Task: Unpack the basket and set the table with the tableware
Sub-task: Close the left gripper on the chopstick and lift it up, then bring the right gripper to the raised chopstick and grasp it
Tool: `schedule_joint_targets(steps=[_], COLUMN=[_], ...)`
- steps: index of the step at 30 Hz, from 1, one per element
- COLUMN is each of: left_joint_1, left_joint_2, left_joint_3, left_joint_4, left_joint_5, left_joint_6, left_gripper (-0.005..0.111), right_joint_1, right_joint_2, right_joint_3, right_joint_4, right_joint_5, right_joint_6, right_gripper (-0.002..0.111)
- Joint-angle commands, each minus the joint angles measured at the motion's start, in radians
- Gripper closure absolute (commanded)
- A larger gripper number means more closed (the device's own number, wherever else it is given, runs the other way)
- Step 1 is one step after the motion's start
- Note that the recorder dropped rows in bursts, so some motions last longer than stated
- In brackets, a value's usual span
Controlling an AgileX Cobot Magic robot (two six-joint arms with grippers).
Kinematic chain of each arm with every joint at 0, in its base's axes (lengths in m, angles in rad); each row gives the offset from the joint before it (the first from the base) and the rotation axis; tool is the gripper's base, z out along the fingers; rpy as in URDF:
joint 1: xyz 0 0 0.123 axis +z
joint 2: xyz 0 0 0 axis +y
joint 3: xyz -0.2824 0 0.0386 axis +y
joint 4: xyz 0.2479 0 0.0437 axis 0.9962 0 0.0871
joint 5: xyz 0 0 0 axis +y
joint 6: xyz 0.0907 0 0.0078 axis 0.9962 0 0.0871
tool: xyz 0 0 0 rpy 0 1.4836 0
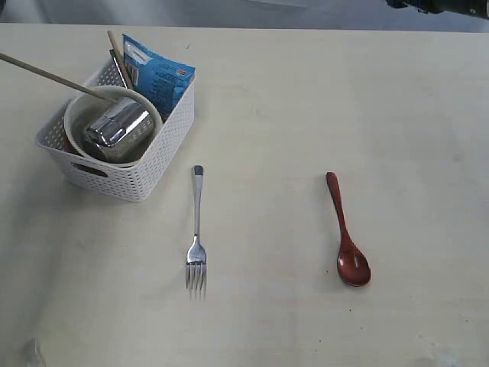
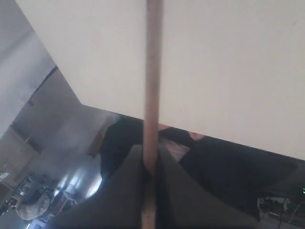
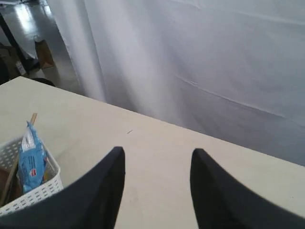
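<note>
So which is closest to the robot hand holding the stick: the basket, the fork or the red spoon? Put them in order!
The left gripper, holding the chopstick, sits beyond the exterior view's left edge.
1. The basket, far left, under the chopstick's tip.
2. The fork, in the middle.
3. The spoon, on the right, farthest.

Chopstick [image 1: 53, 76], its outer end beyond the exterior view's left edge
</note>
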Motion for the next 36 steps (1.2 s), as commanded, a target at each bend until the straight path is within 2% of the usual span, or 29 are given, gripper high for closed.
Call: schedule_joint_targets(steps=[1,6,10,15,19,23,24,26,29,32,36], left_joint_1=[-0.026,-0.026,-0.026,-0.026,-0.028,-0.034,-0.034,-0.036,-0.056,-0.119,-0.219], left_joint_2=[-0.008,0.018,0.071,0.163,0.234,0.303,0.327,0.354,0.361,0.361,0.361], left_joint_3=[-0.007,-0.032,-0.113,-0.254,-0.330,-0.361,-0.361,-0.361,-0.361,-0.391,-0.419], left_joint_4=[-0.076,-0.177,-0.269,-0.418,-0.535,-0.573,-0.594,-0.627,-0.675,-0.698,-0.700], left_joint_5=[0.002,0.002,0.002,0.002,0.002,0.002,0.002,0.002,0.002,0.002,0.002], left_joint_6=[-0.037,-0.037,-0.080,-0.178,-0.280,-0.321,-0.321,-0.311,-0.298,-0.306,-0.324], left_gripper=[0.107,0.107,0.107,0.107,0.107,0.107,0.107,0.107,0.107,0.107,0.107], right_joint_1=[-0.006,-0.004,-0.004,0.002,0.072,0.206,0.294,0.419,0.553,0.670,0.726], right_joint_2=[-0.019,-0.079,-0.122,-0.137,-0.139,-0.139,-0.139,-0.139,-0.139,-0.139,-0.139], right_joint_3=[0.003,0.003,0.003,0.003,0.005,0.041,0.062,0.084,0.086,0.093,0.115], right_joint_4=[-0.152,-0.371,-0.519,-0.519,-0.519,-0.519,-0.519,-0.519,-0.519,-0.519,-0.519], right_joint_5=[-0.098,-0.219,-0.305,-0.402,-0.369,-0.165,0.013,0.258,0.388,0.503,0.703], right_joint_6=[-0.054,-0.056,-0.026,-0.028,-0.079,-0.227,-0.296,-0.356,-0.402,-0.444,-0.527], right_gripper=[0.066,0.066,0.066,0.066,0.066,0.066,0.066,0.066,0.066,0.066,0.066])
